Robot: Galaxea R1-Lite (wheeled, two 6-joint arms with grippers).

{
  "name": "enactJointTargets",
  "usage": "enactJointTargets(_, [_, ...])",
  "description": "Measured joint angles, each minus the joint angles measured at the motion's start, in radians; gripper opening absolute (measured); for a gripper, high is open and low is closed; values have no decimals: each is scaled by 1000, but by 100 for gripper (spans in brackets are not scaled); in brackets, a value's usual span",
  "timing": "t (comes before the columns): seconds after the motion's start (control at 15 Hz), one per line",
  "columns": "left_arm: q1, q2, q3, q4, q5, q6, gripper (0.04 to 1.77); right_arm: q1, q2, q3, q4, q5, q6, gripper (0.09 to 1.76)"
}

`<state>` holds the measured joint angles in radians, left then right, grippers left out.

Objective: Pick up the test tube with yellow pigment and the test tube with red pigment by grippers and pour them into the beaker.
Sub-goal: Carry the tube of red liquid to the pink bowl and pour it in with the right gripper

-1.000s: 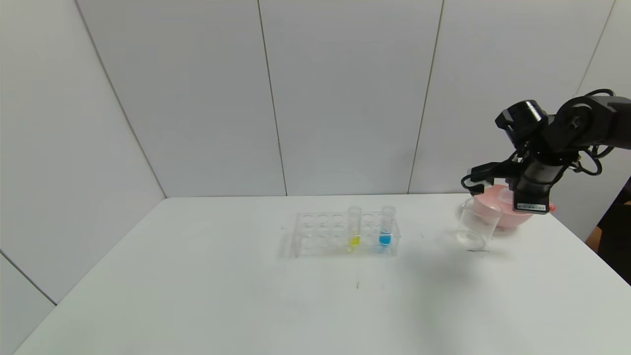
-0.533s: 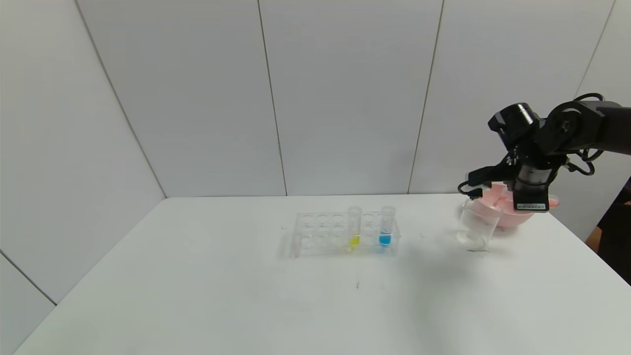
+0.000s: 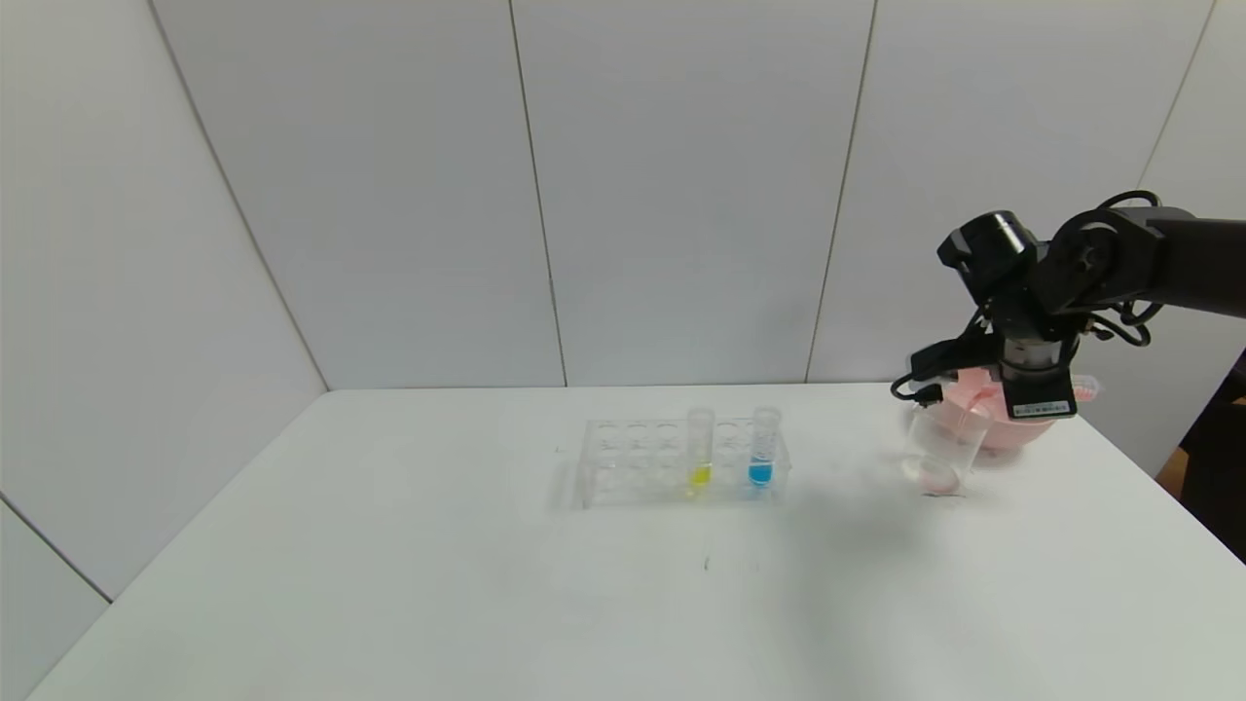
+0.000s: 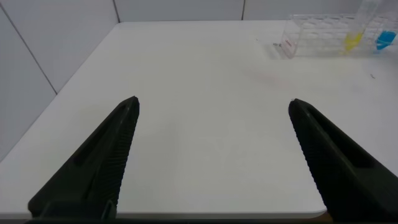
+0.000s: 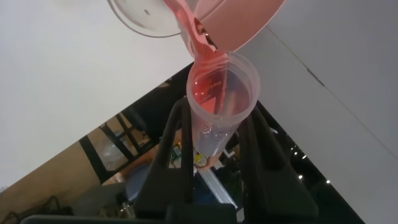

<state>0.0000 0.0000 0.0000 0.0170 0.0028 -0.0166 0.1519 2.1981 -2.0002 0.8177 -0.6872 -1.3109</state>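
Note:
My right gripper (image 3: 995,391) is shut on the test tube with red pigment (image 5: 219,106) and holds it tipped, mouth down, over the beaker (image 3: 939,448). In the right wrist view the fingers (image 5: 176,134) clamp the tube's body, and red liquid (image 5: 200,38) runs from its mouth toward the beaker (image 5: 144,12). A little red liquid lies in the beaker's bottom (image 3: 936,477). The test tube with yellow pigment (image 3: 699,450) stands upright in the clear rack (image 3: 633,462), far left of the right gripper. My left gripper (image 4: 212,106) is open and empty above the table's near left part.
A blue-liquid tube (image 3: 764,448) stands in the rack to the right of the yellow one. A pink bowl (image 3: 1017,428) sits just behind the beaker, near the table's right edge. In the left wrist view the rack (image 4: 323,38) shows far off.
My right arm has shifted left and tipped the red tube further over the beaker. Red liquid now shows in the beaker's bottom. The rack has not moved.

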Motion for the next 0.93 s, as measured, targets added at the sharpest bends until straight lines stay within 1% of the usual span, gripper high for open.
enactJointTargets(0.2, [0, 0, 0, 0, 0, 0, 172, 10, 0, 0, 1, -42, -47, 49])
enactJointTargets(0.4, [0, 0, 0, 0, 0, 0, 172, 11, 0, 0, 0, -53, -67, 49])
enactJointTargets(0.6, [0, 0, 0, 0, 0, 0, 172, 19, -4, 0, 0, -104, -106, 49])
enactJointTargets(0.93, [0, 0, 0, 0, 0, 0, 172, 29, -7, 0, -14, -106, -124, 49])
